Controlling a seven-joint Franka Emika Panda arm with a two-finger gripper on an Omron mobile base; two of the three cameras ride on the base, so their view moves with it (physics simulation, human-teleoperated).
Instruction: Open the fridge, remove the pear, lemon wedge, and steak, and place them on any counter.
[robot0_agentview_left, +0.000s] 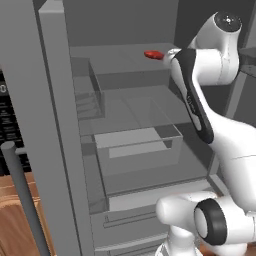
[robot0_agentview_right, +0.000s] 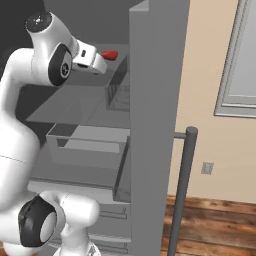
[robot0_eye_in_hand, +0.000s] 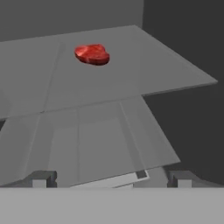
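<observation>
The fridge stands open, its left door (robot0_agentview_left: 50, 125) and right door (robot0_agentview_right: 155, 100) swung out. The steak (robot0_eye_in_hand: 92, 54), a small flat red piece, lies on the upper grey shelf (robot0_eye_in_hand: 131, 74) toward the back; it also shows as the red steak (robot0_agentview_left: 153, 54) (robot0_agentview_right: 110, 54) just past my hand. My gripper (robot0_eye_in_hand: 111, 179) is open and holds nothing. It hangs in front of the shelf, short of the steak. The pear and the lemon wedge are out of view.
A clear drawer (robot0_agentview_left: 135, 150) (robot0_agentview_right: 85, 145) sits under the lower shelf, and door bins (robot0_agentview_left: 90, 95) (robot0_agentview_right: 117, 90) line the doors. Bar handles (robot0_agentview_left: 20, 190) (robot0_agentview_right: 182, 190) stick out. A reddish-brown wood-grain surface (robot0_agentview_left: 15, 220) is at lower left; I cannot tell if it is the counter.
</observation>
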